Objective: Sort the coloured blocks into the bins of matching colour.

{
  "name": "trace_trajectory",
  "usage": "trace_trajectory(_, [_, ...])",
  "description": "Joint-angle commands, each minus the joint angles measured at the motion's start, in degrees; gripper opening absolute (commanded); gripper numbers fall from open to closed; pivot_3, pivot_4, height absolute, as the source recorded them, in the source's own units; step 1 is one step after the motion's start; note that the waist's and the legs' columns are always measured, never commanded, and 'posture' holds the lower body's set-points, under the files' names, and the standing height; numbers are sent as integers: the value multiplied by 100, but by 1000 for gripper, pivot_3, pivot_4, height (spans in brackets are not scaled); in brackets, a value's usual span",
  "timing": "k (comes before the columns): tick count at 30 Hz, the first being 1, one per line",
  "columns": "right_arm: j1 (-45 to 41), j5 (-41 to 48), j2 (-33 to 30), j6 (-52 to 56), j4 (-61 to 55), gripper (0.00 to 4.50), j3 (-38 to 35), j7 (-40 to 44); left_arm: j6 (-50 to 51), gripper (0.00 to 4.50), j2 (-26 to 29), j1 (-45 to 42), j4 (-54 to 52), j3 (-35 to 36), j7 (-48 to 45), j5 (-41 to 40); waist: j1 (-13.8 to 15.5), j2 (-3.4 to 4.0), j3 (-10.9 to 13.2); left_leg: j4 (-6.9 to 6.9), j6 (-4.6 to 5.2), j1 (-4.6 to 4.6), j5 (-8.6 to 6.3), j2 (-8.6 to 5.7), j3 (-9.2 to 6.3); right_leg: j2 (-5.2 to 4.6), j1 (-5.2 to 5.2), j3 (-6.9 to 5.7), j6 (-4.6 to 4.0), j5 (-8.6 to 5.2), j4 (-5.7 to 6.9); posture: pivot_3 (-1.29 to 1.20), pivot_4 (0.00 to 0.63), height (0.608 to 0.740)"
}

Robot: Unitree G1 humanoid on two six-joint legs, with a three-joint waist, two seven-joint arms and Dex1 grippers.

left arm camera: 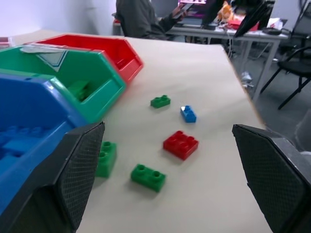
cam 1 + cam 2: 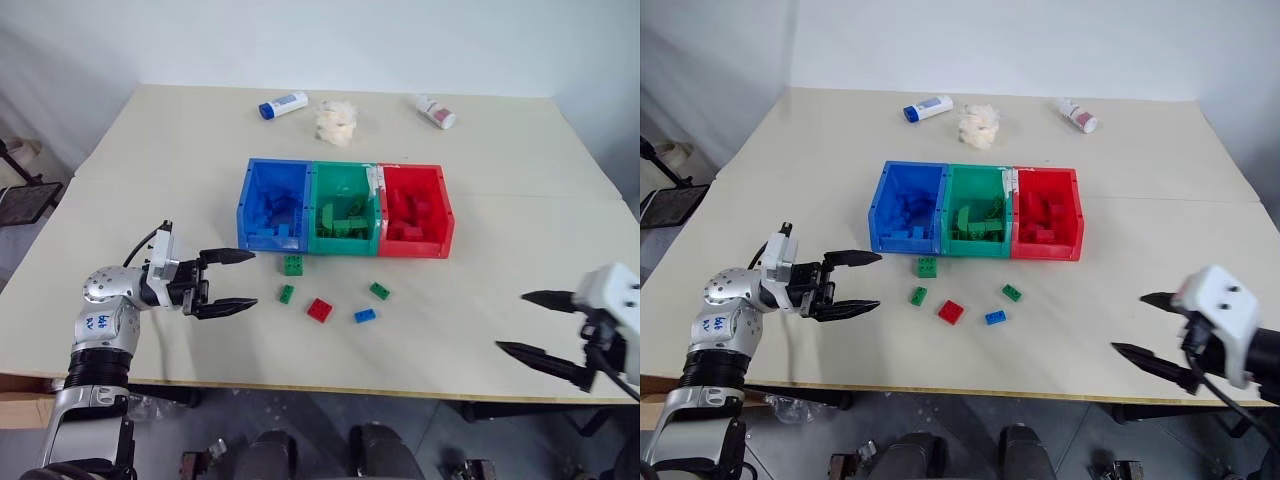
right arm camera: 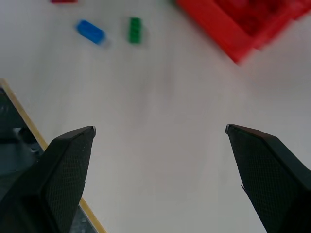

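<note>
Five blocks loose on the table [image 2: 150, 140] in the left eye view, just in front of the joined bins — blue bin [image 2: 272, 207], green bin [image 2: 345, 209], red bin [image 2: 413, 210] in a row, each with blocks of its own colour inside. Nearest the bins, a green block [image 2: 293, 265]; then a small green one [image 2: 286, 293], a red block [image 2: 320, 310], a blue block [image 2: 365, 315] and another green [image 2: 380, 291]. Left gripper [image 2: 231, 283] level beside the blocks, jaws apart, empty. Right gripper [image 2: 535, 325] near the table's front edge, well apart from the blocks, jaws wide, empty. Far back: two bottles [image 2: 283, 104] [image 2: 436, 112] and a tissue wad [image 2: 336, 122]. Same layout in the right eye view. Left wrist view — fingers [image 1: 80, 170] spread either side of the loose blocks, bins alongside, a seated person [image 1: 146, 19] beyond the table. Right wrist view — fingers [image 3: 68, 167] spread over bare table, with blue and green blocks and a red bin corner ahead.
</note>
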Motion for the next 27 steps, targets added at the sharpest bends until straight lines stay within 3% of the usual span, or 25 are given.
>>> trace_trajectory(1, [-496,115,29,241,-330,4500,763,-490,-35,4465,134,71,-209,44,-575,-198,1,0,0,1,0,-1,-1,-2,0,-2,-1,0,0,0,0,0,150,740])
trace_trajectory(10, [-2129,-104,332,652,-204,4500,2993,-1088,50,4465,464,460,-480,169,-647,-547,-29,0,0,3,-2,-4,-3,-2,-4,-2,-6,-1,0,0,-8,0,150,740])
trace_trajectory(17, [-3499,-700,758,336,713,4500,4547,-689,131,4465,525,535,-493,206,-630,-769,-18,2,1,8,0,-7,-4,-3,-5,-4,-10,-1,0,0,-8,0,150,740])
trace_trajectory(26, [-4411,-1532,1540,-494,2218,4500,5673,-22,-77,4465,423,534,-409,224,-585,-754,-27,2,1,8,1,-9,-6,-5,-7,-4,-15,-6,-1,0,-6,0,150,740])
trace_trajectory(27, [-4444,-1601,1581,-536,2332,4320,5735,42,-86,4497,419,546,-426,228,-565,-755,-30,2,1,8,1,-9,-6,-5,-7,-4,-15,-6,-1,0,-5,0,150,740])
